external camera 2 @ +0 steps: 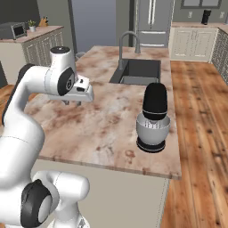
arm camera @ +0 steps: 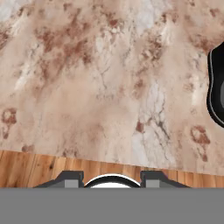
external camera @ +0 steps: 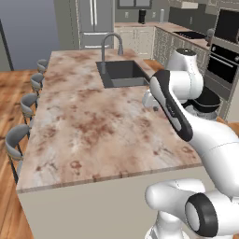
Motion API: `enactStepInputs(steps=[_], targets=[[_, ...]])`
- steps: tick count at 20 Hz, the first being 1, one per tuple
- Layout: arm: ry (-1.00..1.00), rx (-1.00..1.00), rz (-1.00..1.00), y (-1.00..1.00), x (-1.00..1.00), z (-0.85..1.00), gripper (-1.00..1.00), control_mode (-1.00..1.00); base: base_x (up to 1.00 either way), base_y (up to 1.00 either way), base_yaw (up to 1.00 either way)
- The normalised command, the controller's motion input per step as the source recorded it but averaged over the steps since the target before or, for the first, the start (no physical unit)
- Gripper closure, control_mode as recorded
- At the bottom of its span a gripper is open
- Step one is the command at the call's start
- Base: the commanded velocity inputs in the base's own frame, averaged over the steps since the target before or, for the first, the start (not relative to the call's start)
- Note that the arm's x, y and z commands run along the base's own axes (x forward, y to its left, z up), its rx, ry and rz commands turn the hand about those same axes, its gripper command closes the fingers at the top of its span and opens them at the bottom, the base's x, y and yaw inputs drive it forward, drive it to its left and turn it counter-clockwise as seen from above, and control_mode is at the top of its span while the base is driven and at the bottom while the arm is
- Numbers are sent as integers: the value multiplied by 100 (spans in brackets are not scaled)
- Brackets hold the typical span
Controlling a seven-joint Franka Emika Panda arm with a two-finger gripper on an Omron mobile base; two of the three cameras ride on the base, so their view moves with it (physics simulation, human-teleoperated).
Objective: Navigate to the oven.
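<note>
Marble-patterned brown island counter (external camera: 93, 121) lies nearest, four grey stools (external camera: 16, 140) along its left. Right base view best reveals a black-and-silver stand mixer (external camera 2: 153, 118). Gripper (arm camera: 111, 177) holds nothing, spread unclear. Built-in dark-glass wall oven (external camera: 223, 63) stands far right.

You will find no readable text, label, brand, number or sign on anything in these views.

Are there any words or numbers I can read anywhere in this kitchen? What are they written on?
None can be read.
The oven: its black control strip shows no letters or numbers at this size.
The microwave: too small and blurred to tell.
The stand mixer: no label shows.
</note>
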Motion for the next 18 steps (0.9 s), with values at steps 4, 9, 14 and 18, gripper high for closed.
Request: enactStepInputs(steps=[4, 9, 14, 18], targets=[[0, 0, 0, 0, -35, -3, -100, -100, 0, 0, 0], [0, 0, 0, -2, -91, -18, -100, -100, 0, 0, 0], [0, 0, 0, -8, -93, -36, -100, -100, 0, 0, 0], [-2, 0, 0, -41, -70, -44, -100, -100, 0, 0, 0]])
